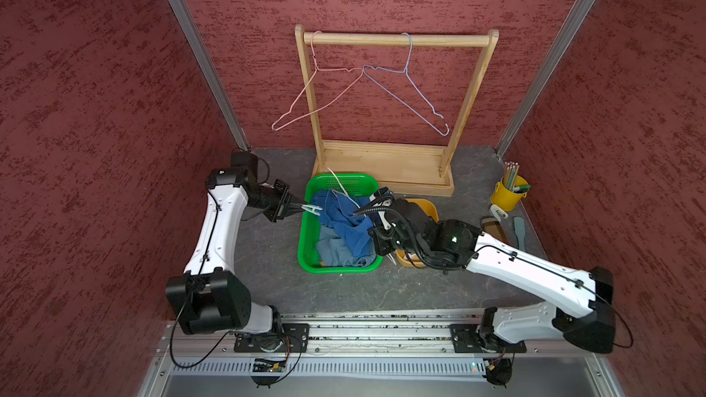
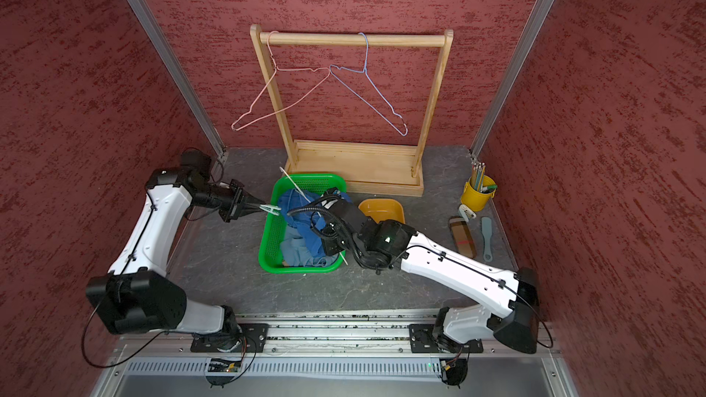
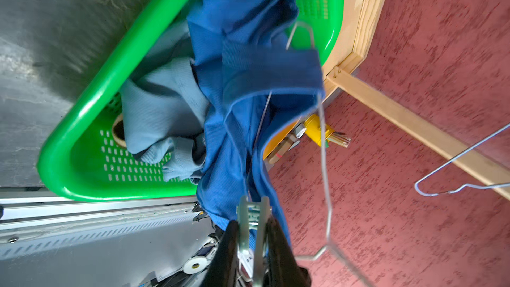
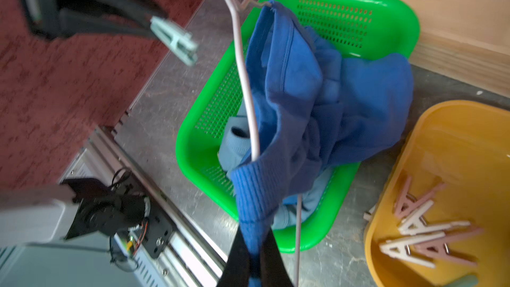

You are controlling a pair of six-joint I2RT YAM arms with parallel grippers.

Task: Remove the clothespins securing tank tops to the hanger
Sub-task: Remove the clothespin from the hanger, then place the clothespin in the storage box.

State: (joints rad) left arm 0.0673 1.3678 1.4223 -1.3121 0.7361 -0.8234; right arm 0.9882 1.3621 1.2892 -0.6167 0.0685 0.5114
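Green perforated basket (image 1: 305,234); royal blue top (image 1: 344,219); grey-blue top (image 1: 332,248); pale teal peg (image 1: 312,208). Mustard tub (image 4: 455,139), pink and white pegs (image 4: 419,230) inside. Mottled dark red walls (image 1: 95,108).

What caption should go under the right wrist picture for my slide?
Right gripper pinches the blue top on its hanger; left gripper holds a teal clothespin clear.

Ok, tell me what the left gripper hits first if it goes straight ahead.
The left gripper, shut on a clothespin, would probably meet the blue top first; depth is unclear.
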